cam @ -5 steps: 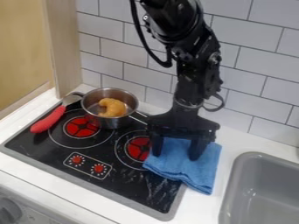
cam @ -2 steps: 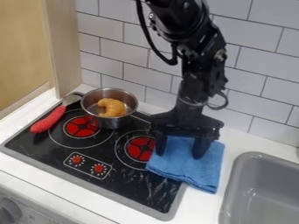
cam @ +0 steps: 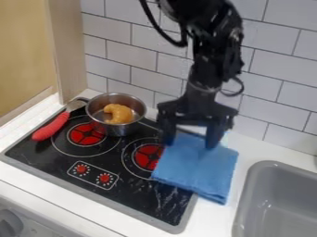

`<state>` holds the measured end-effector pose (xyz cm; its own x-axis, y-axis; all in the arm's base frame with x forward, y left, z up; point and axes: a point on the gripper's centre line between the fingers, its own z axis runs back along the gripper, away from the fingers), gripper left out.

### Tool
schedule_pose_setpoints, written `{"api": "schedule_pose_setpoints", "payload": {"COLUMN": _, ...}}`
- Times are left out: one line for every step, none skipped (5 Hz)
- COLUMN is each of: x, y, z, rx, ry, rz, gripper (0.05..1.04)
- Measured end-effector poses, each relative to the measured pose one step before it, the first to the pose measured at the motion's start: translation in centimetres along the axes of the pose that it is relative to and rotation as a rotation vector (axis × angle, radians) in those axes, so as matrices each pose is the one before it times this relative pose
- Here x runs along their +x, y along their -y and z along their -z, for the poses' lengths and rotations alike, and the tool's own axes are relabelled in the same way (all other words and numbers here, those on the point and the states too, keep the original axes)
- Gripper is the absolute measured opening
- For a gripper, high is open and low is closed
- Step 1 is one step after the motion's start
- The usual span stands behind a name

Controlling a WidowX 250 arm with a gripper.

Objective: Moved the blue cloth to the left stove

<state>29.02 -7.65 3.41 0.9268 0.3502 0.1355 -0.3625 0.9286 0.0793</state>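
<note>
The black gripper [cam: 190,144] hangs over the back edge of the blue cloth [cam: 198,169], with its two fingers spread wide apart. Both fingertips overlap the cloth's upper part; whether they touch it I cannot tell. The cloth lies partly on the right edge of the black stove [cam: 145,200] and partly on the white counter. To the left, the stove's left burner [cam: 86,134] shows red, partly overlapped by the pot.
A metal pot [cam: 115,129] holding a croissant [cam: 118,113] stands at the stove's back left. Beside it lies a red-handled utensil [cam: 52,126]. At the right is a grey sink [cam: 249,185], and a tiled wall [cam: 282,67] rises behind.
After a slight shift right, the gripper has risen a little. More of the cloth's upper part shows between the fingers, and the cloth's outline has shifted slightly.
</note>
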Motion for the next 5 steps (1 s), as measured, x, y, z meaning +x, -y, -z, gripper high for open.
{"api": "schedule_pose_setpoints", "payload": {"x": 0.17, "y": -0.428, "z": -1.618, "rx": -0.0044, "ry": 0.0155, "rz": -0.0137, "gripper": 1.0}}
{"api": "schedule_pose_setpoints", "payload": {"x": 0.512, "y": 0.363, "z": -1.804, "rx": -0.0541, "ry": -0.0145, "rz": 0.0002, "gripper": 1.0}}
{"api": "schedule_pose_setpoints", "payload": {"x": -0.265, "y": -0.384, "z": -0.863, "rx": 0.0204, "ry": -0.062, "rz": 0.0214, "gripper": 1.0}}
{"api": "schedule_pose_setpoints", "payload": {"x": -0.315, "y": -1.531, "z": -0.368, "rx": 0.0507, "ry": -0.0749, "rz": 0.0586, "gripper": 1.0}}
{"api": "schedule_pose_setpoints", "payload": {"x": -0.025, "y": -1.944, "z": 0.025, "rx": 0.0714, "ry": -0.0339, "rz": 0.0293, "gripper": 1.0}}
